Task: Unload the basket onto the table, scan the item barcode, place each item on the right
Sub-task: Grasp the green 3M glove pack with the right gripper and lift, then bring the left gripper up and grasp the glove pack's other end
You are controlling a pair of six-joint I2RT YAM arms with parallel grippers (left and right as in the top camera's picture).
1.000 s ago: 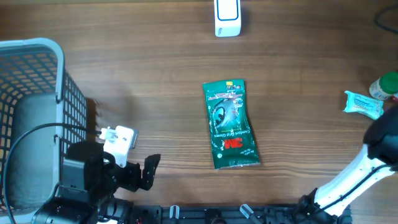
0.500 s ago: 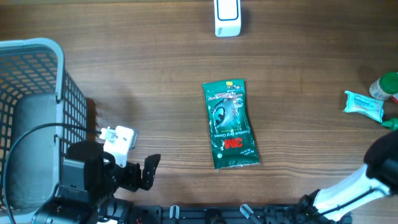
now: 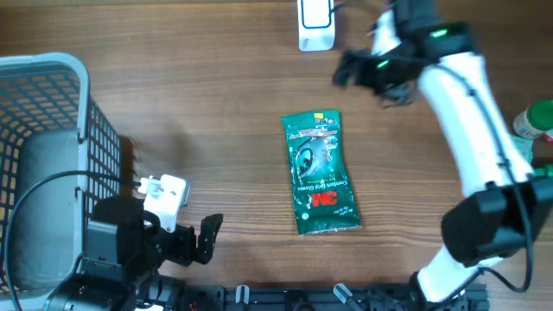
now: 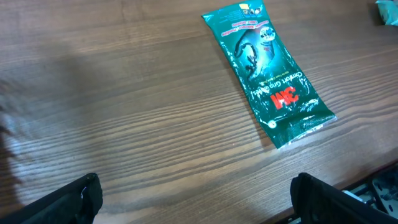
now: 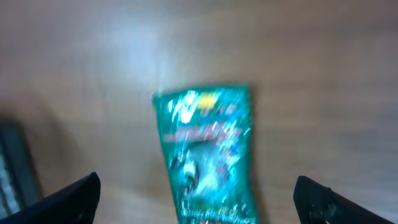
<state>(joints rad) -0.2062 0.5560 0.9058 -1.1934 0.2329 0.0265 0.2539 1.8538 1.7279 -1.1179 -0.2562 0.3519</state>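
A green packet (image 3: pixel 320 173) lies flat on the desk (image 3: pixel 207 104), printed side up, at about the middle of the wood, with nothing touching it. The right arm (image 3: pixel 458 112) reaches out over the far half of the desk. Its wrist view is blurred by motion, but the right fingers (image 5: pixel 71 200) show spread wide and empty, with the packet below and between them. The left fingers (image 4: pixel 333 200) are likewise spread and hold nothing. They hang high at the near edge beside a basket (image 3: pixel 52 65), well apart from the packet.

The white scanner (image 3: pixel 315 26) stands at the far edge of the desk, apart from the packet and in line with its top end. No barcode shows on the upturned face, so it may sit on the underside; the pictures cannot settle that.

By this showing the task is barely begun. The packet has not been gripped, lifted or turned, and nothing has been presented to the scanner. What appears to be left is the whole of the handling: close on the packet, raise it, find the barcode and face it to the scanner.
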